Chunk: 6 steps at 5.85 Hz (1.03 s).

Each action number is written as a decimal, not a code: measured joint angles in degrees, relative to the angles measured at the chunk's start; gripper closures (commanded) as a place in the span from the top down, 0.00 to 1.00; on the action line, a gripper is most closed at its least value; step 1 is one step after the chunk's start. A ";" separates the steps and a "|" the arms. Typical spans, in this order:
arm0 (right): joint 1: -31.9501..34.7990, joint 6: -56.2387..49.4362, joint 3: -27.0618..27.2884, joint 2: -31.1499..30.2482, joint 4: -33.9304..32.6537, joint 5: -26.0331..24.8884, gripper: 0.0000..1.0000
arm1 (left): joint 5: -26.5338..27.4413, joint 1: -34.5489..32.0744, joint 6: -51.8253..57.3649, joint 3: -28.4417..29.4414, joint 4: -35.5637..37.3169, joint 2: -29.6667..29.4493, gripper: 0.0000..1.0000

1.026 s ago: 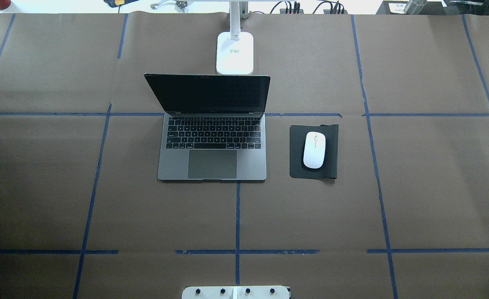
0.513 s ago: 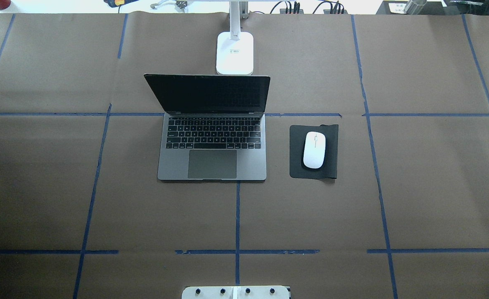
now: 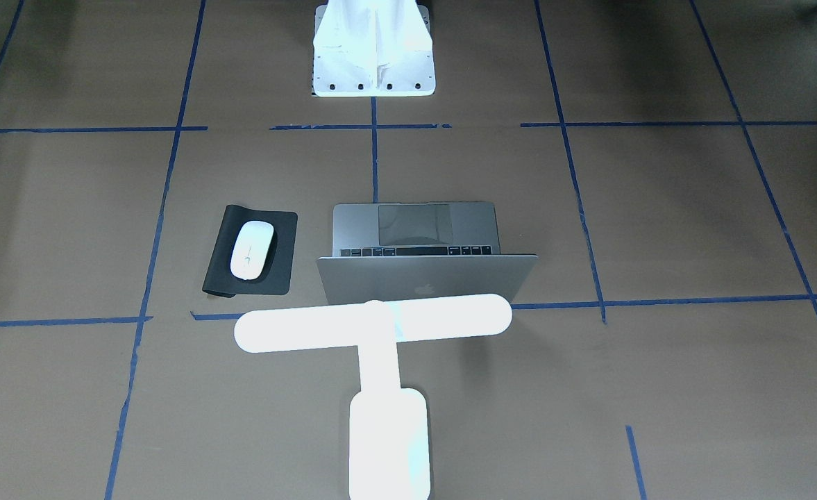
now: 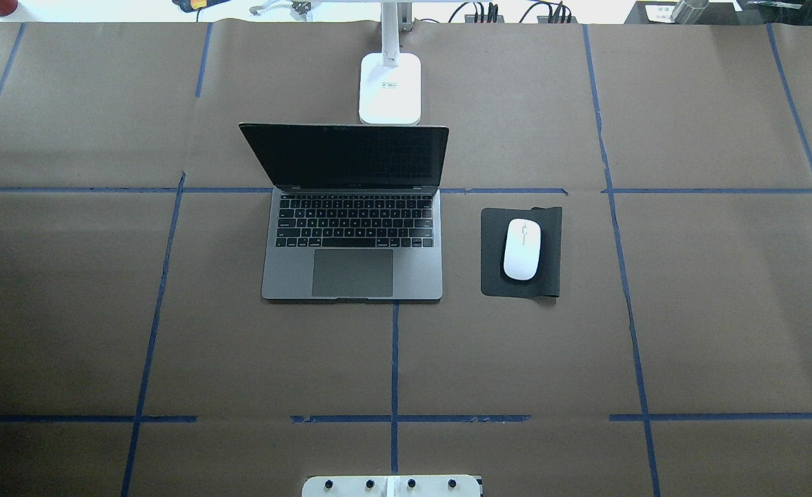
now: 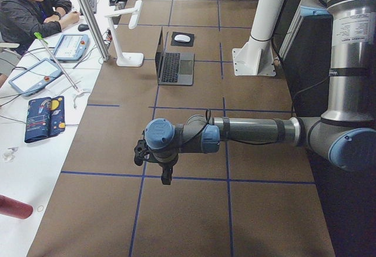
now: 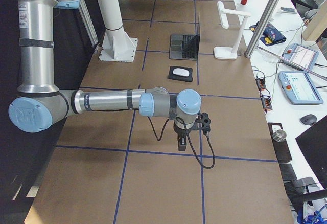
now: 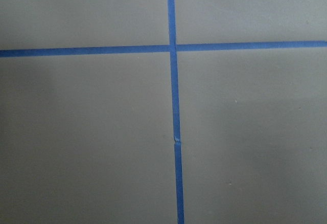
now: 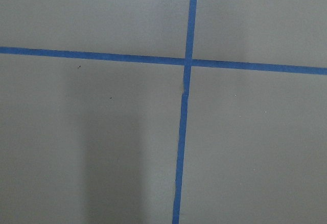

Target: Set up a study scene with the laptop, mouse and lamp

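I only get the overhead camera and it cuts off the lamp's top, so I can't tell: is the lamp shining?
Observer: Doesn't look like it. In the front-facing view the lamp has a long bar head that looks white, not glowing, just behind the laptop lid.
Operator: Where are the robot's arms? I see none!
Observer: The left side view shows the left gripper hanging above bare table at the robot's left end, well away from the laptop.
Operator: And the other one?
Observer: The right side view shows the right gripper hanging at the opposite end, just above a blue tape line. I cannot tell whether its fingers are open.
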 measured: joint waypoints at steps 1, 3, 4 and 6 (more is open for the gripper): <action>0.86 -0.11 -0.36 -0.01 0.01 -0.05 1.00 | 1.33 -0.17 0.01 0.12 0.05 0.03 1.00; 1.97 -0.10 -1.59 0.01 -0.02 -0.27 1.00 | 3.91 -0.18 -0.07 0.83 0.30 0.05 1.00; 2.48 -0.03 -2.44 0.06 0.00 -0.27 1.00 | 4.09 -0.17 -0.07 0.94 0.34 0.05 1.00; 3.54 0.06 -3.25 -0.56 0.06 -0.02 1.00 | 4.08 -0.16 -0.11 0.98 0.35 0.05 1.00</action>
